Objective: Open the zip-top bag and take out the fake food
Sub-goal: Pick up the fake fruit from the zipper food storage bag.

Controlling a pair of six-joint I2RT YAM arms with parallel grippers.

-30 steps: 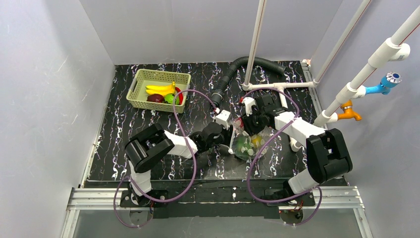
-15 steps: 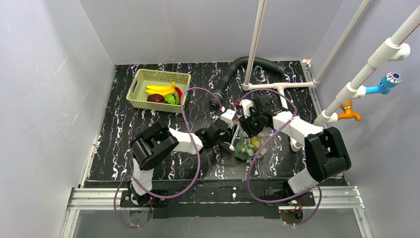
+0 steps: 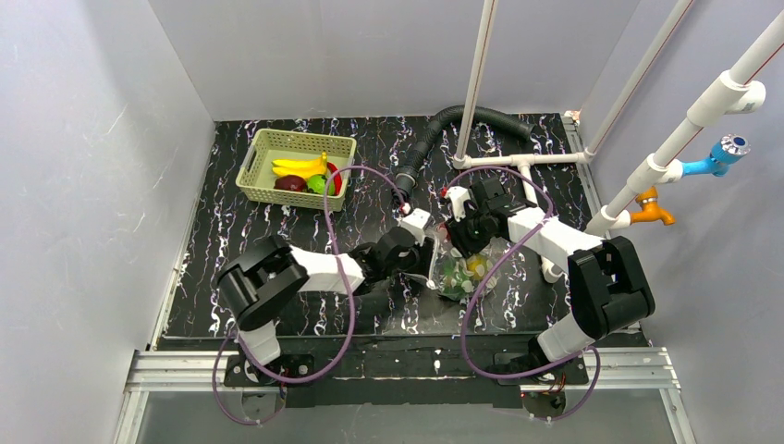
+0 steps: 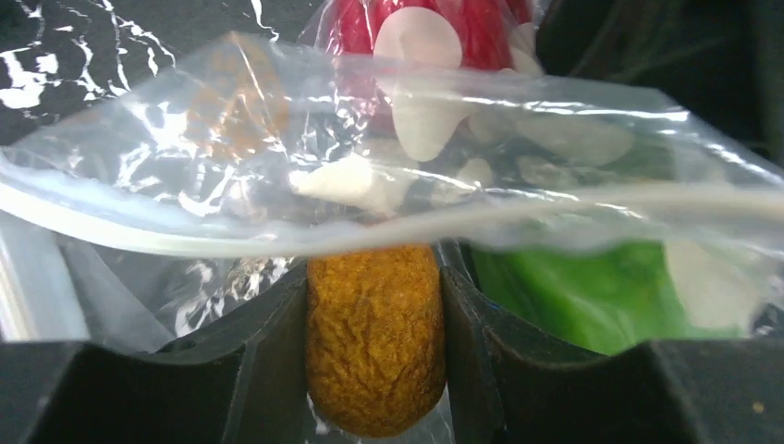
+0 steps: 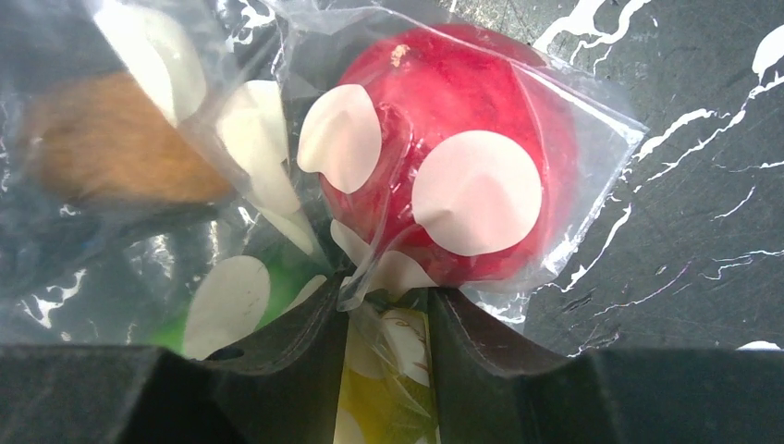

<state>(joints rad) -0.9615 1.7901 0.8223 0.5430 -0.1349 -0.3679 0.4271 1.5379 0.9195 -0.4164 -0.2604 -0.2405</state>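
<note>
The zip-top bag, clear with white oval spots, lies at mid-table between both arms. My left gripper is shut on a brown, rough piece of fake food just below the bag's zip strip. Behind the plastic sit a red apple and a green piece. My right gripper is shut on a bunched fold of the bag, with a yellow piece showing between the jaws. The apple lies just beyond its fingertips, and the brown piece shows at far left.
A pale green lattice basket at the back left holds a banana and other fruit. A black corrugated hose and white pipes run along the back right. Purple cables loop over both arms.
The left arm pushed toward the bag, then its elbow swung back to the left. The bag and the right gripper have hardly moved.
</note>
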